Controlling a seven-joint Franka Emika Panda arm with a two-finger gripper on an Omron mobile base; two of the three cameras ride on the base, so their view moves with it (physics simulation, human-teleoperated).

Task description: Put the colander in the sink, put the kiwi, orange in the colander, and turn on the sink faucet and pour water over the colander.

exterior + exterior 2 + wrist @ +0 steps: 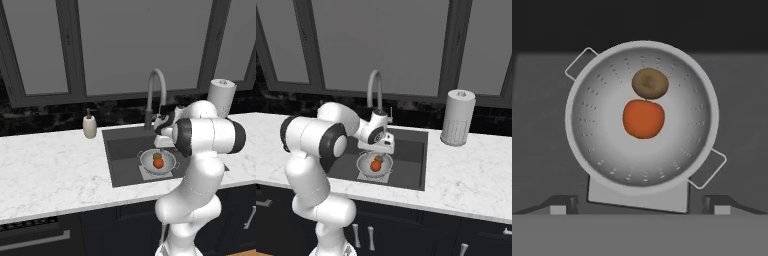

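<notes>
The silver colander [597,145] stands in the dark sink [120,150] on the lighter square plate. Inside it the red-orange orange [643,119] lies in the middle, with the brown kiwi [650,83] touching it. Both base views show the colander [170,161] [363,165], the orange [158,163] [376,165] and the kiwi [158,156] [379,159]. My gripper [641,205] [163,144] [381,149] hangs open a little above the colander, pointing straight down, with nothing between its fingers. The grey gooseneck sink faucet [156,90] [375,90] rises behind the basin. I see no water running.
A beige soap dispenser [90,125] stands left of the sink. A white paper towel roll [221,97] [457,117] stands on the marble counter [50,170] to the right. Dark window frames run behind the counter. My own arm crosses in front of the basin.
</notes>
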